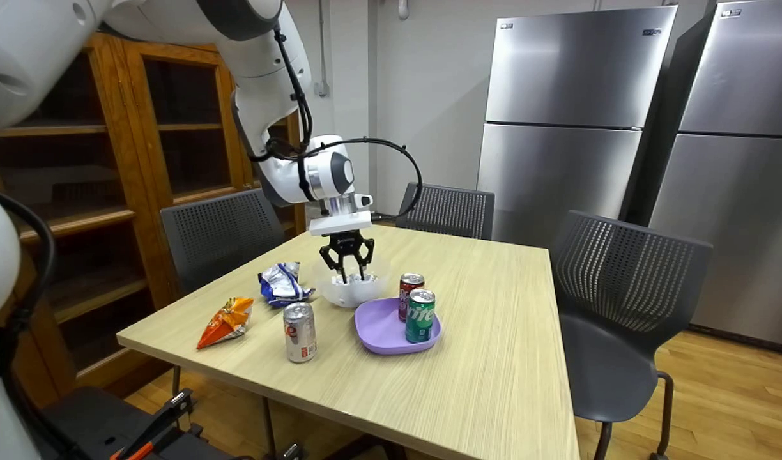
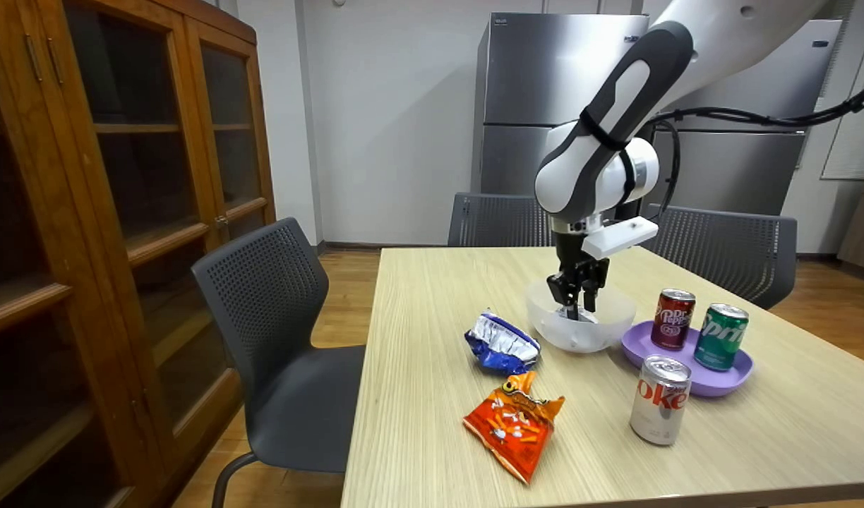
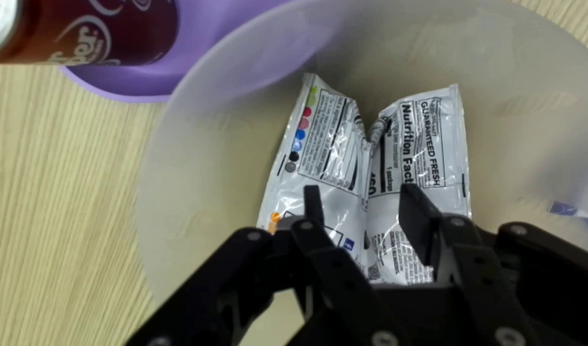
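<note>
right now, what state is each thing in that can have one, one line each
gripper: open, over the silver packet
silver packet: creased down its middle, in the bowl
bowl: upright
silver Coke can: upright, on the table
Dr Pepper can: upright, on purple plate
Sprite can: upright, on purple plate
blue bag: crumpled
orange bag: crumpled at one end
cabinet doors: shut
fridge doors: shut

The bowl [image 2: 580, 339] holds a packet [image 3: 356, 202]. In an exterior view, bags [image 2: 502, 346] lie left of it, Dr Pepper [image 2: 673, 321] and Sprite [image 2: 720, 339] right, on a plate [image 2: 718, 385] behind Coke [image 2: 660, 403].
</note>
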You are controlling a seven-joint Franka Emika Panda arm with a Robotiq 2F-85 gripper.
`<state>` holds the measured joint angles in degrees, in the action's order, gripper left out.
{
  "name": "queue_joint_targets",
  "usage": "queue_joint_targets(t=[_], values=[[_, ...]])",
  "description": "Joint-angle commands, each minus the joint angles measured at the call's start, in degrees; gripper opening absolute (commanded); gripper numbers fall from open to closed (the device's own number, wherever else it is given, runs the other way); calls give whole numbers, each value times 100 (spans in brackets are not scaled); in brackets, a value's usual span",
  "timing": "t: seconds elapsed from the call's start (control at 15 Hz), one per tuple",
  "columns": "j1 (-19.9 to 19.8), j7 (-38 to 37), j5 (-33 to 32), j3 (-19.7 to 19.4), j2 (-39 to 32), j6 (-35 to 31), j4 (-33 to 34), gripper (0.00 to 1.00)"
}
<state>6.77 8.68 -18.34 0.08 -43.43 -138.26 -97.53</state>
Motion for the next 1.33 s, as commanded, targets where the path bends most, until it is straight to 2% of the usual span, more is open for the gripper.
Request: queue_joint_targets(t=[0.0, 0.13, 0.27, 0.87, 1.27], values=[[98, -169, 9, -5, 371, -11, -300, 78], [131, -183, -18, 9, 566, -98, -490, 94], [188, -208, -64, 9, 800, -185, -726, 100], [384, -22, -202, 255, 1901, -460, -2043, 100], [452, 281, -457, 533, 2234, -876, -2679, 100]])
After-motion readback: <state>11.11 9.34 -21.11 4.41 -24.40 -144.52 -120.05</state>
